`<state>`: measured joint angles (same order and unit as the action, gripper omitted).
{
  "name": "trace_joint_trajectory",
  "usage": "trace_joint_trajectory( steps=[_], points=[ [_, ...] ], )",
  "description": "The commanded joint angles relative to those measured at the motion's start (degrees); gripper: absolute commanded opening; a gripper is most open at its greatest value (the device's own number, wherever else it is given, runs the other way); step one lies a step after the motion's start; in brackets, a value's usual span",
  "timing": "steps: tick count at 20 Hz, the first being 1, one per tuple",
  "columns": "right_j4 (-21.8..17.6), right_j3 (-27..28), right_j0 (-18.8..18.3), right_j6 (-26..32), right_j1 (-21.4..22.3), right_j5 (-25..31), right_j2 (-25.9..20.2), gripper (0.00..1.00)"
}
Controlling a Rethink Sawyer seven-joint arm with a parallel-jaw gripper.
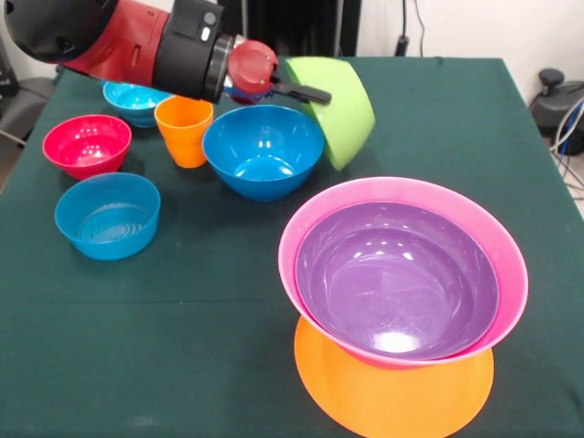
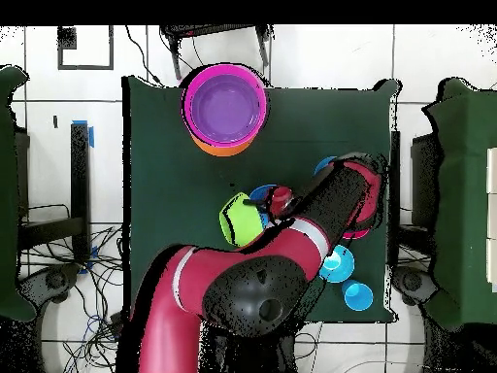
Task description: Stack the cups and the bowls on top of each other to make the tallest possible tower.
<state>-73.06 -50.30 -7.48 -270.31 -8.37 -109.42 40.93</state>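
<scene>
Hand [image 1: 315,91] holds green bowl [image 1: 342,109] tilted; purple bowl [image 1: 397,278] nests in pink bowl [image 1: 310,224].

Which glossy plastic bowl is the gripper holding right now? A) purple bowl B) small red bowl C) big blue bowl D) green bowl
D: the gripper is clamped on the rim of the glossy green plastic bowl, which hangs tilted on its side above the table beside the large blue bowl.
</scene>
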Motion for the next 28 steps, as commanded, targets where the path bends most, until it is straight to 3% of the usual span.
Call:
trace_joint_trajectory(
  steps=[1,6,7,10,13,18,19,21,22,23,28],
  points=[
    [1.78,0.14,1.18,-24.28,-3.08,-9.21,0.25,0.00],
    [0.45,-2.69,1.31,-24.37,-3.40,-14.68,-0.17,0.00],
    [1.59,-2.36,1.34,-24.11,-4.64,-16.68,1.97,0.00],
    [1.46,-3.42,1.40,-23.59,-5.35,-20.58,2.61,0.00],
    [-1.95,-6.01,1.36,-23.51,-2.87,-21.58,-2.81,0.00],
    [-2.94,-7.52,1.45,-21.71,-3.16,-28.46,-3.87,0.00],
    [-1.86,-6.95,1.57,-20.60,-4.57,-31.79,-1.68,0.00],
    [2.16,-5.76,1.58,-16.84,-10.06,-41.83,7.66,0.00],
    [7.85,-5.26,-0.31,-9.35,-19.34,-56.85,25.99,0.00],
    [10.40,-3.59,-2.65,-4.95,-24.57,-63.38,35.71,0.00],
    [3.82,-3.30,-0.66,-3.36,-22.79,-64.87,28.56,0.00]
  ],
)
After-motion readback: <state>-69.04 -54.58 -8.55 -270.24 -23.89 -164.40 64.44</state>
